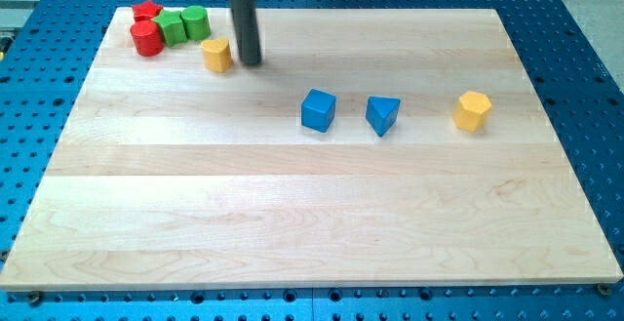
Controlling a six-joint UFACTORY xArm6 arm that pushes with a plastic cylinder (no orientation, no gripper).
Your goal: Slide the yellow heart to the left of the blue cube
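Note:
The yellow heart (216,55) lies near the view's top left on the wooden board. The blue cube (318,110) sits near the board's middle, well to the right and below the heart. My tip (251,63) stands just to the right of the yellow heart, close to it or touching it.
A blue triangular block (383,115) lies right of the blue cube, and a yellow hexagonal block (472,110) further right. At the top left corner are a red star (147,12), a red cylinder (146,39), a green star-like block (173,27) and a green cylinder (196,21). The board's edge (292,287) meets a blue perforated table.

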